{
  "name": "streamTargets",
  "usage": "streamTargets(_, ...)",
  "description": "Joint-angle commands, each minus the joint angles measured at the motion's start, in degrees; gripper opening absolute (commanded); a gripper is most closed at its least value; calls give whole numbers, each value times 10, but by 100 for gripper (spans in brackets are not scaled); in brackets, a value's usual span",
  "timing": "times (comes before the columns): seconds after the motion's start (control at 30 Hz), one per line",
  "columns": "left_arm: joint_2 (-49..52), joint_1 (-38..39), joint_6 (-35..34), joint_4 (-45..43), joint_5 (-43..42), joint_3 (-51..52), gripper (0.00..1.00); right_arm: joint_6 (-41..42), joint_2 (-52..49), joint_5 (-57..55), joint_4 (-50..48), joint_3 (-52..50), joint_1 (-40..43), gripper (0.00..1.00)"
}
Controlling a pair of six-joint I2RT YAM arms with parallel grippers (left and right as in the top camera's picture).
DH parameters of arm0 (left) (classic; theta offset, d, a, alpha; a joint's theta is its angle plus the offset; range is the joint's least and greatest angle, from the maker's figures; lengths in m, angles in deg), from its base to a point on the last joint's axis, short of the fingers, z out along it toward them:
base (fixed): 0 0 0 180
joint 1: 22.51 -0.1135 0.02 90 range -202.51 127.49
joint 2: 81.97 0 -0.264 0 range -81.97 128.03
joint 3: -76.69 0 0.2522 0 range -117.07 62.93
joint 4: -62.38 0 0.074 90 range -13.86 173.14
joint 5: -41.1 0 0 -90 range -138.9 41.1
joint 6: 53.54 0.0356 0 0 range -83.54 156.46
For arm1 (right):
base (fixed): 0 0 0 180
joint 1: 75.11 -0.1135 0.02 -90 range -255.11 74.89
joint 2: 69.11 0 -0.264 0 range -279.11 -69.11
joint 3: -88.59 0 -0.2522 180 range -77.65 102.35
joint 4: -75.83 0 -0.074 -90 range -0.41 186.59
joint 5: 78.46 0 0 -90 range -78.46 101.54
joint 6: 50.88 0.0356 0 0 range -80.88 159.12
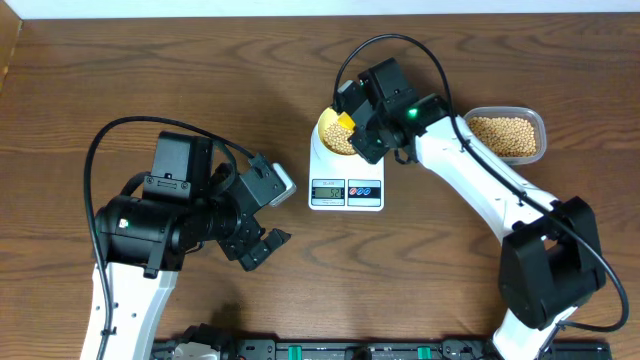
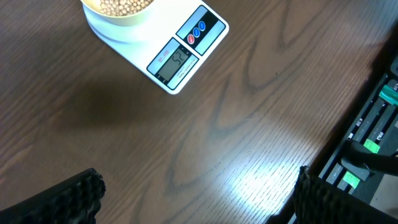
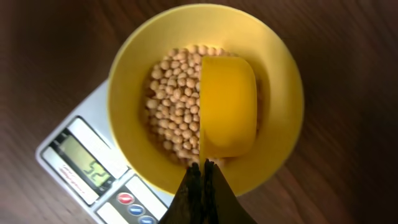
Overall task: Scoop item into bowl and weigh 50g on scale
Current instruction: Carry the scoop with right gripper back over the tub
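Right gripper (image 3: 203,167) nearest, fingers pressed together on scoop (image 3: 227,106) handle. Scoop looks empty and hangs over right half of bowl (image 3: 127,74). Bowl sits on scale (image 3: 68,127), far centre, part-filled with beans (image 3: 169,106). Display seems to read slightly over target. Left gripper (image 1: 264,248) spread wide, holding nothing, over table (image 1: 60,100) near left. Tub (image 1: 507,135) of beans far right.

Risks: scoop resting on beans would falsify reading; lifting beans out could flick some onto table; nudging rim could shift bowl off platform.
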Motion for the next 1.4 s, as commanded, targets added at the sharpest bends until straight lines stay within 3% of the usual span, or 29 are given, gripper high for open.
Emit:
streamTargets(0.0,-3,-2,10,2,-1,-11,99,30,1,32,-1,-4,-8,1)
streamTargets(0.6,-3,-2,10,2,-1,-11,99,137,10,159,2,-3,51,1)
streamTargets(1.13,-3,-2,10,2,-1,-11,99,139,10,139,1,-3,90,1)
streamTargets(1.37,-3,-2,10,2,-1,-11,99,141,22,197,0,-3,90,1)
